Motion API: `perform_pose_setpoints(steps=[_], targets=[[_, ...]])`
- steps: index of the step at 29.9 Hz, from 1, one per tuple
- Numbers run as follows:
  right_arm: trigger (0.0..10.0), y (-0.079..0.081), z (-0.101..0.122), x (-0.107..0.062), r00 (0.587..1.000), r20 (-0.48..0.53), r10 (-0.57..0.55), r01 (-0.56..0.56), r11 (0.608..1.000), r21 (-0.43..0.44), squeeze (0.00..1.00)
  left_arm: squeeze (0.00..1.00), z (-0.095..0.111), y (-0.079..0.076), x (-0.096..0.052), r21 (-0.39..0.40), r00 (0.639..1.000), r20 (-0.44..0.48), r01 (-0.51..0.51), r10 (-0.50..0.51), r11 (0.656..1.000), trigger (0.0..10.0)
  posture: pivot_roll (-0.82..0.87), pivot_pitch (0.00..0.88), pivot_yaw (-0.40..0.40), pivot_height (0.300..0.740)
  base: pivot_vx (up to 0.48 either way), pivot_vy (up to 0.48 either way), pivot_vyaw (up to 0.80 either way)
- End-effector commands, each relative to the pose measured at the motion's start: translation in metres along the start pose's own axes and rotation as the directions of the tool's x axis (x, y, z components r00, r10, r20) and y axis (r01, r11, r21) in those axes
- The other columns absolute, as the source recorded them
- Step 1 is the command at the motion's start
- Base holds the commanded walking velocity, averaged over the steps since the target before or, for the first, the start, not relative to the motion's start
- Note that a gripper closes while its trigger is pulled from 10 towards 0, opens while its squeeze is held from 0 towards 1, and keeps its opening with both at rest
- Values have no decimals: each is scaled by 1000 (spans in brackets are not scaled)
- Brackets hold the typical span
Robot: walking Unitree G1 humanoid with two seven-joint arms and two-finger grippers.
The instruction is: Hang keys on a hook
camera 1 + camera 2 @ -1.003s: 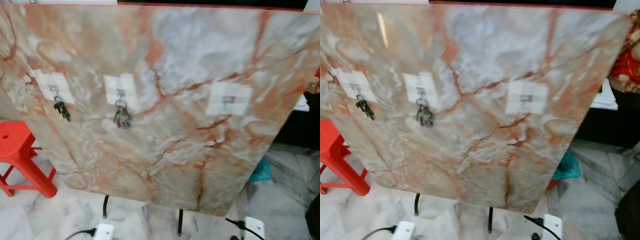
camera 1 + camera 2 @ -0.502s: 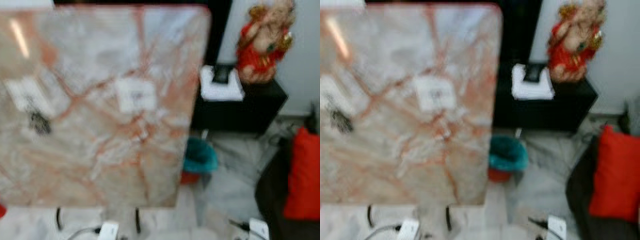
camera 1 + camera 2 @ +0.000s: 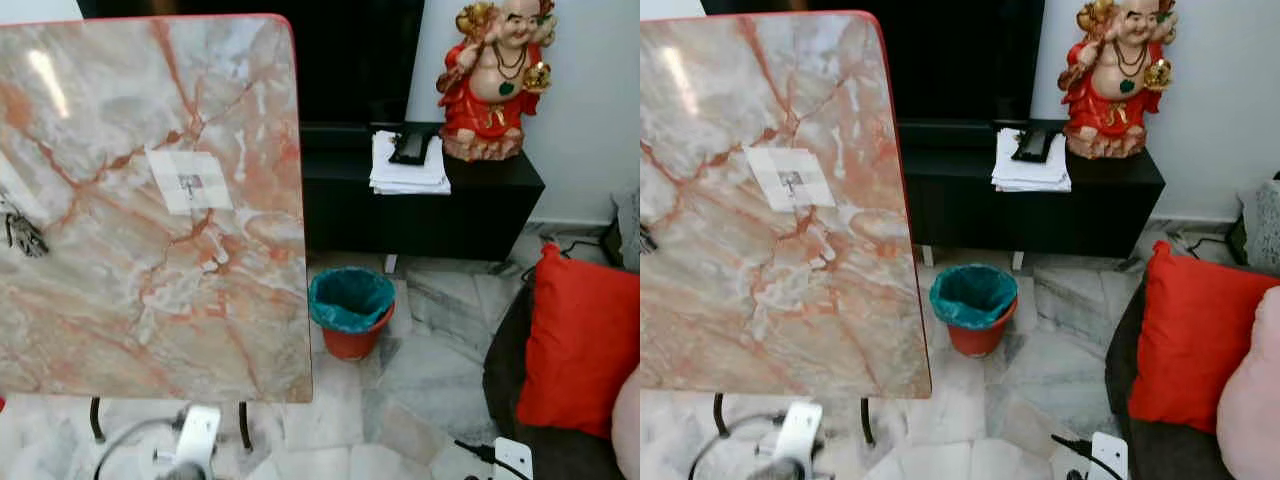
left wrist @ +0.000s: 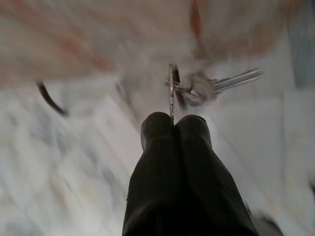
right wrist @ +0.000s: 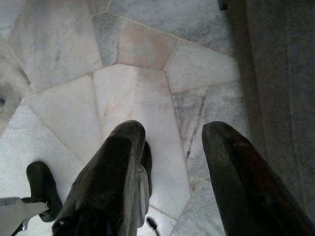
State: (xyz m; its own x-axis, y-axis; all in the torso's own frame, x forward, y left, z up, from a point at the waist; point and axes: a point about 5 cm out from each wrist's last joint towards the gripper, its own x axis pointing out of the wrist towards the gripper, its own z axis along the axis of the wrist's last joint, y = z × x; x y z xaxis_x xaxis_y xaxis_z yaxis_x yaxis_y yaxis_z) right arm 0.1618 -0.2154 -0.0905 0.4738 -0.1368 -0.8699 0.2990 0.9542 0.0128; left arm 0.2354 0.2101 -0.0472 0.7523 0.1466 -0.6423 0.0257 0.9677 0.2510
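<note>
A tall marble panel stands upright on the left. A white pad on it carries a small bare hook. At the picture's left edge a bunch of keys hangs from another hook. My left gripper is shut on a metal ring, and a set of keys dangles from it in front of the panel's lower edge and the floor. My silver left arm shows low, below the panel. My right gripper hangs open over the marble floor tiles, holding nothing.
An orange bin with a teal liner stands on the floor right of the panel. Behind it a black cabinet bears a red statue and papers. A red cushion lies on a dark seat at right. Thin black legs hold the panel.
The camera has swung to the right, so the panel now sits at the left and the cabinet, bin and cushion have come into view. My left arm shows slightly higher.
</note>
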Motion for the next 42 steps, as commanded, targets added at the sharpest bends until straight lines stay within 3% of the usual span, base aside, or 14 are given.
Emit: perform_pose_setpoints(steps=[1, 2, 6, 10, 11, 14, 17, 31, 37, 42], targets=[[10000, 5, -1, 0, 1000, -4, 13, -13, 1000, -10, 0, 0, 6, 7, 1, 25, 999, 30, -30, 29, 999, 10000, 34, 0, -16, 736, 0, 0, 0], [10000, 5, -2, 0, 1000, -5, 15, -15, 1000, -12, 0, 0, 41, 15, 6, 41, 984, 161, -84, 77, 996, 10000, 33, 0, -15, 736, 0, 0, 0], [10000, 6, -3, 0, 1000, -3, 20, -20, 1000, -12, 0, 0, 99, 24, 6, -10, 916, 370, -165, 156, 986, 10000, 36, 0, -13, 736, 0, 0, 0], [10000, 6, -3, 0, 1000, -2, 23, -23, 1000, -10, 0, 0, 130, 30, -1, -10, 847, 500, -204, 181, 979, 10000, 32, 0, -12, 736, 0, 0, 0], [10000, 6, -3, 0, 1000, 1, 25, -25, 1000, -8, 0, 0, 144, 31, -5, 1, 810, 557, -225, 186, 974, 10000, 34, 0, -11, 736, 0, 0, 0], [10000, 6, -3, 0, 1000, 2, 26, -26, 1000, -9, 0, 0, 153, 32, -8, 12, 784, 591, -242, 188, 970, 10000, 34, 0, -11, 736, 0, 0, 0], [10000, 7, -3, 0, 1000, 2, 29, -29, 999, -14, 0, 0, 183, 31, -22, 25, 689, 702, -277, 181, 961, 10000, 34, 0, -12, 736, 0, 0, 0], [10000, 8, -1, 0, 999, 5, 42, -42, 998, -40, 0, 0, 205, 12, -52, 59, 558, 823, -280, 112, 958, 10000, 32, 0, -18, 736, 0, 0, 0], [10000, 8, -1, 0, 999, 6, 49, -49, 997, -54, 0, 0, 202, 9, -57, 76, 551, 828, -288, 101, 955, 10000, 30, 0, -18, 736, 0, 0, 0], [10000, 8, -1, 0, 999, 3, 50, -49, 997, -64, 0, 0, 208, 9, -65, 78, 518, 850, -304, 96, 949, 10000, 33, 0, -20, 736, 0, 0, 0]])
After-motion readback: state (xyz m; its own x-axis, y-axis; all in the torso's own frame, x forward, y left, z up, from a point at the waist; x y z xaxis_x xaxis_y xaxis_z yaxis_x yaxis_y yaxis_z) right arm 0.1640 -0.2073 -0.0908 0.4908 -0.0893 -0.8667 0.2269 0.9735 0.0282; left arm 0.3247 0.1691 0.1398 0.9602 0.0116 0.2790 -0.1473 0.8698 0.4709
